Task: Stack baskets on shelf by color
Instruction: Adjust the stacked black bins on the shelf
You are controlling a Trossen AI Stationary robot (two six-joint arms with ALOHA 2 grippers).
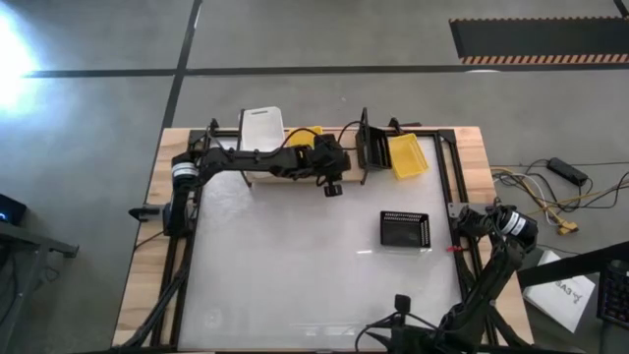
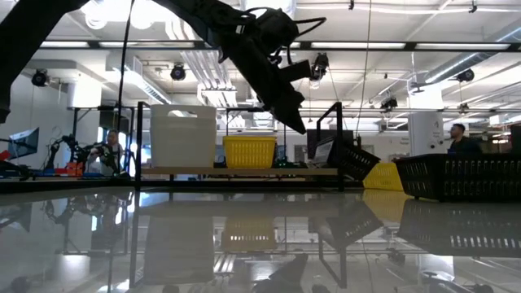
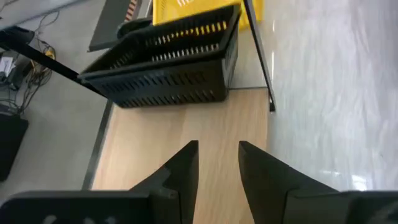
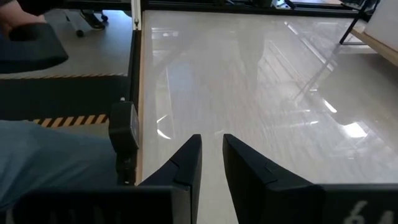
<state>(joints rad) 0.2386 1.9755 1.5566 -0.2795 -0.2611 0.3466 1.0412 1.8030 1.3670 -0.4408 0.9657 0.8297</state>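
The shelf (image 1: pixel 257 177) stands along the table's far edge. On it are a white basket stack (image 1: pixel 261 128) at the left and a yellow basket (image 1: pixel 305 131) in the middle, partly hidden by my left arm. A black basket (image 3: pixel 168 68) sits tilted at the shelf's right end. Another yellow basket (image 1: pixel 409 155) lies on the table just past that end. Another black basket (image 1: pixel 405 228) rests flat on the table at the right. My left gripper (image 3: pixel 217 155) is nearly closed above the plank, facing the tilted black basket. My right gripper (image 4: pixel 212 146) waits at the table's near edge, its fingers slightly apart.
The shelf's upright wire end (image 3: pixel 258 56) stands beside the tilted black basket. Cables (image 1: pixel 550 192) lie on the floor right of the table. A person (image 2: pixel 457 138) stands in the room beyond. The white tabletop (image 1: pixel 295 265) stretches toward the near edge.
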